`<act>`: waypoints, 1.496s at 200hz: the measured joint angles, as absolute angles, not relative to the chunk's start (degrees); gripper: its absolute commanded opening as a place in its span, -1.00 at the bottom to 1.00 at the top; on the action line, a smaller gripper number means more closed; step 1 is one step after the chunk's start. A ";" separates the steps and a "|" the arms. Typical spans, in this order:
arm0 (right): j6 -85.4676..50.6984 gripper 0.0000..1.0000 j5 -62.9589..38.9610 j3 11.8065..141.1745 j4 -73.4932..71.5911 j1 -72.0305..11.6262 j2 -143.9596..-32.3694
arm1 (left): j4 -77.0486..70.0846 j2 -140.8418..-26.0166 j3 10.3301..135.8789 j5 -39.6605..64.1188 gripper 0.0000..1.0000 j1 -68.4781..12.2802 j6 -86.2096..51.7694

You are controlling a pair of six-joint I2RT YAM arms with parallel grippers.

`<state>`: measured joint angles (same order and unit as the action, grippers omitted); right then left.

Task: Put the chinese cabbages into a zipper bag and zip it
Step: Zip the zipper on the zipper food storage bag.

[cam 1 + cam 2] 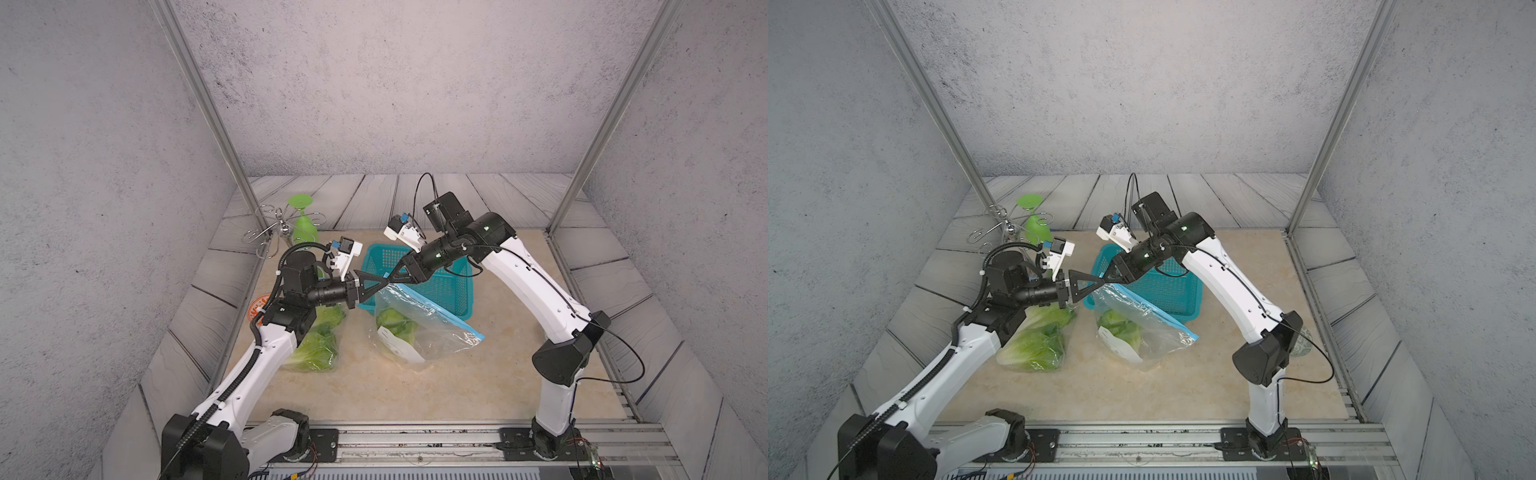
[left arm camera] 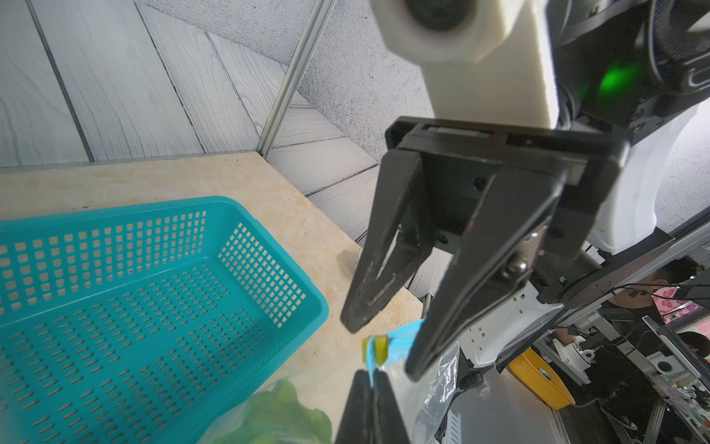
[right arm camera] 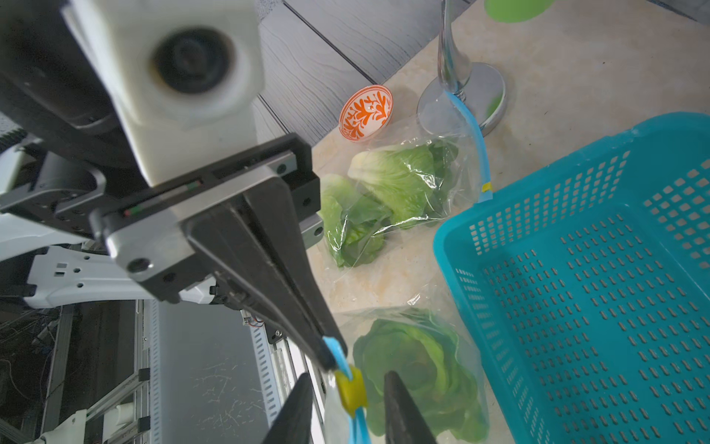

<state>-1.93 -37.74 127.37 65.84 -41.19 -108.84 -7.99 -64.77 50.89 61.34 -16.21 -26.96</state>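
**A:** How does the left claw [image 3: 332,355] stand?

**B:** Its jaws are pressed together on the blue zip strip [image 1: 440,313] of the zipper bag [image 1: 432,328], right at the strip's end.

**A:** And the right claw [image 2: 384,346]?

**B:** Its jaws are apart, with one finger on each side of the yellow slider [image 3: 351,388]. The slider sits on the strip just beside the left claw's tips. I cannot tell whether either finger touches it.

**A:** How are the arms posed?

**B:** The left arm [image 1: 266,349] rises from the near edge of the table [image 1: 374,390]. It bends at the wrist and points its claw level, across toward the right. The right arm [image 1: 528,274] arches up from its base and leans in, with its claw slanting down. The two claws meet tip to tip above the near corner of the teal basket [image 1: 440,270].

**A:** Where is the cabbage?

**B:** One cabbage [image 1: 392,320] lies inside the zipper bag, below the claws. The held corner of the bag is lifted, and the rest slopes down onto the table in front of the basket. Two more cabbages [image 3: 395,177] lie in a second bag [image 3: 434,130], clear like the first. It rests on the table beneath the left arm, apart from both claws.
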 measured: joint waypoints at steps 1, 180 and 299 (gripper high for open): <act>-1.93 -0.44 -37.80 127.37 65.82 -41.19 -108.88 | -7.99 -64.77 50.89 61.34 -1.00 -16.21 -26.94; -3.42 -0.85 -40.99 117.36 59.33 -39.48 -105.58 | -6.50 -65.14 50.85 56.60 -1.00 -16.19 -29.78; -2.72 -0.87 -38.94 106.98 59.02 -37.47 -99.02 | -6.61 -64.79 50.83 52.69 -1.00 -13.61 -32.29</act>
<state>-2.72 -38.94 106.98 59.02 -37.47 -99.02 -6.61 -64.79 50.83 52.69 -13.61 -32.29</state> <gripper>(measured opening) 0.110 0.039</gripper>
